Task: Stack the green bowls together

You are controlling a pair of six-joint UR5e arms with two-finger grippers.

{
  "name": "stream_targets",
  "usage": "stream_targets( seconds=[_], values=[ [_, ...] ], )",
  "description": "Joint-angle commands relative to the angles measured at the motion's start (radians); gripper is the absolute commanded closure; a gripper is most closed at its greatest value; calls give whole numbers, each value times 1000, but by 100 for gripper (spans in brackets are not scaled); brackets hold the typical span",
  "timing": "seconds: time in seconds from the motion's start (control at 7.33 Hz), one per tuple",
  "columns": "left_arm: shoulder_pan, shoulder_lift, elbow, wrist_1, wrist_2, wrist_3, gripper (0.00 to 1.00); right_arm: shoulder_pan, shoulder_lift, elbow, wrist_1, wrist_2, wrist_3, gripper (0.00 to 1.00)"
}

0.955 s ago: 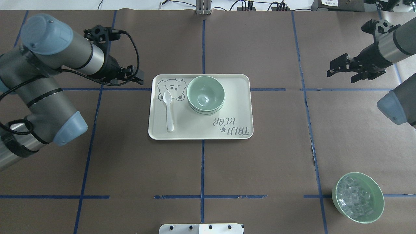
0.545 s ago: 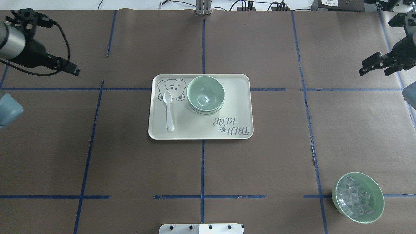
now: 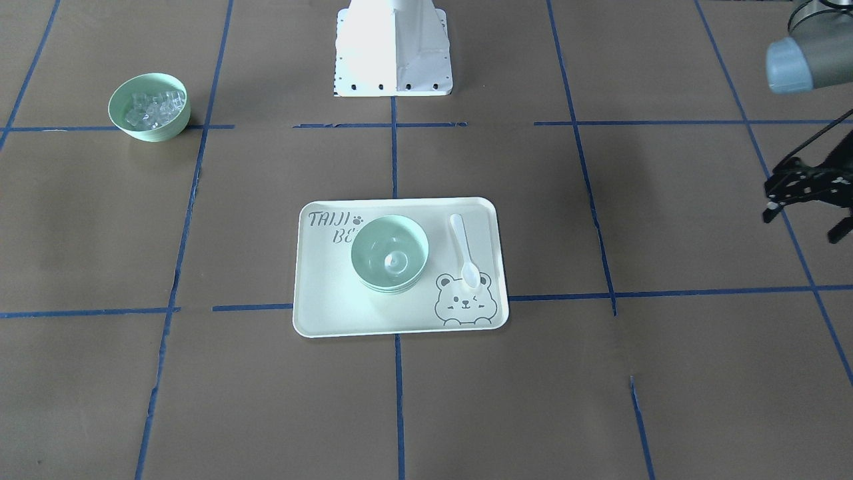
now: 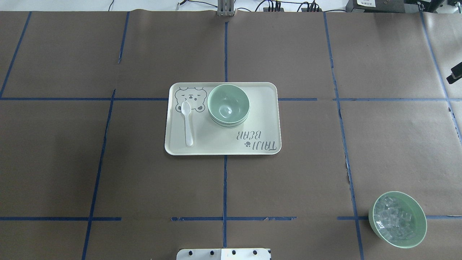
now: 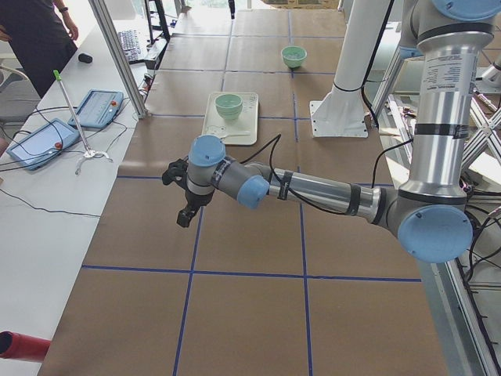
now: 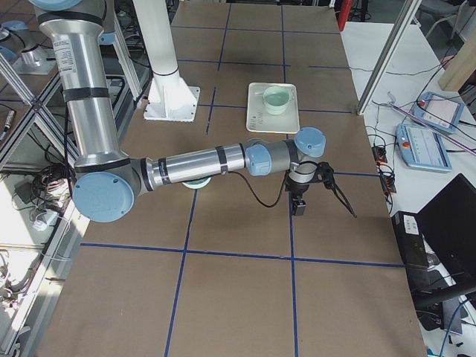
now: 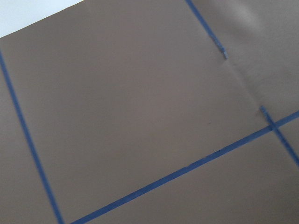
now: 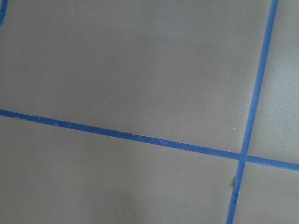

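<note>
While green bowls (image 4: 228, 105) sit nested, spoon (image 4: 187, 124) beside

R hand (image 4: 455, 73) cut by overhead edge — lower green bowls (image 4: 229, 125) mostly hidden.

Glossy smooth plastic green bowls (image 4: 228, 104), matt pale tray (image 4: 261, 108), white plastic spoon (image 4: 187, 126), matt brown paper table cover (image 4: 144, 187)

Arms outstretched, left gripper (image 5: 184, 218), right gripper (image 6: 298, 206) downturned
</note>
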Motion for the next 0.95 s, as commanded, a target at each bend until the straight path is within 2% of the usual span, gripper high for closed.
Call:
stream_targets(
  seconds=[0.0, 0.14, 0.27, 0.55, 0.82],
  values=[
    [-91, 41, 74, 58, -111, 72, 0, 33, -30, -35, 0, 31, -79, 0],
    [-120, 29, 54, 184, -111, 81, 0, 33, -39, -34, 1, 32, -84, 0],
    [-130, 50, 16, 207, -110, 81, 0, 32, -40, -32, -3, 33, -84, 0],
    [-127, 58, 8, 295, -108, 67, 0, 33, -39, -26, -13, 56, -83, 0],
    [-125, 61, -6, 296, -100, 71, 0, 32, -40, -22, -5, 53, -76, 0]
  ],
)
